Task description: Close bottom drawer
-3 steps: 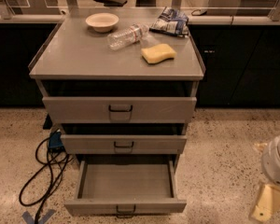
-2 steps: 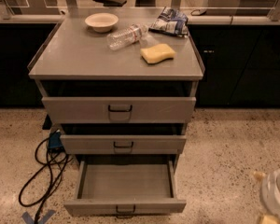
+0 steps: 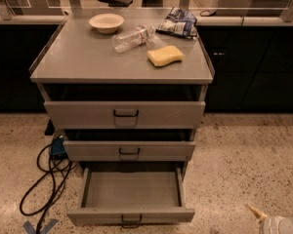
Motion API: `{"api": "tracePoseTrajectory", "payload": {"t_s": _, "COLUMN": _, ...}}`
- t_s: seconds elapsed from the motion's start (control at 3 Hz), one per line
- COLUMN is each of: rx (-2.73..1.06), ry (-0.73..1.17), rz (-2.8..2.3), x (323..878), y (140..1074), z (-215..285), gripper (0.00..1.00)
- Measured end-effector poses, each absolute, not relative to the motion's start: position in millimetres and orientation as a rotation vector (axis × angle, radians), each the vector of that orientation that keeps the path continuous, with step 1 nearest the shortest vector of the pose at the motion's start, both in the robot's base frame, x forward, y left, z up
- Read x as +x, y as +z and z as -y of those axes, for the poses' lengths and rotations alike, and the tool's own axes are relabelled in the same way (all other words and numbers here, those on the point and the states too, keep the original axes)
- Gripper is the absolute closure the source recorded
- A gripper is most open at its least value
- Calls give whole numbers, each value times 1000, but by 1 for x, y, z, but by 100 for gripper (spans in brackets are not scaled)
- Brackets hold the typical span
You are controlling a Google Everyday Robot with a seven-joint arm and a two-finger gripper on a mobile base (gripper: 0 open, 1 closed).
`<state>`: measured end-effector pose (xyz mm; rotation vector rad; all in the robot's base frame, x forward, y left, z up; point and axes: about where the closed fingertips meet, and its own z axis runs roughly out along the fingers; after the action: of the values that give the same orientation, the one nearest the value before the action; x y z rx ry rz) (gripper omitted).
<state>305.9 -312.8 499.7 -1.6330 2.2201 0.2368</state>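
Observation:
The bottom drawer [image 3: 131,195] of the grey metal cabinet [image 3: 122,65] is pulled far out, and its wide shallow tray is empty. Its low front panel [image 3: 131,215] carries a small dark wire handle [image 3: 131,222] at the centre, near the lower edge of the view. The middle drawer [image 3: 129,150] and the top drawer [image 3: 124,114] stand slightly out. Only a pale part of my gripper [image 3: 264,218] shows in the bottom right corner, low over the floor. It is to the right of the bottom drawer and apart from it.
On the cabinet top lie a white bowl [image 3: 106,22], a clear plastic bottle [image 3: 133,37], a yellow sponge [image 3: 165,55] and a blue-white bag [image 3: 178,22]. A black cable [image 3: 44,184] and a blue plug box [image 3: 57,147] lie on the speckled floor to the left. Dark counters stand behind.
My gripper and arm have sunk toward the bottom right corner and now mostly lie outside the view. The drawers have not moved.

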Motion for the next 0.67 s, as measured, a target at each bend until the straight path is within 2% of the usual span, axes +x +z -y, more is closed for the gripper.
{"api": "tracePoseTrajectory", "payload": {"t_s": 0.33, "rx": -1573, "ry": 226, "rz": -2058, "x": 358, "y": 465, "z": 313, "gripper": 0}}
{"api": "tracePoseTrajectory", "payload": {"t_s": 0.67, "rx": -1597, "ry": 242, "rz": -1987, "x": 371, "y": 436, "z": 313, "gripper": 0}}
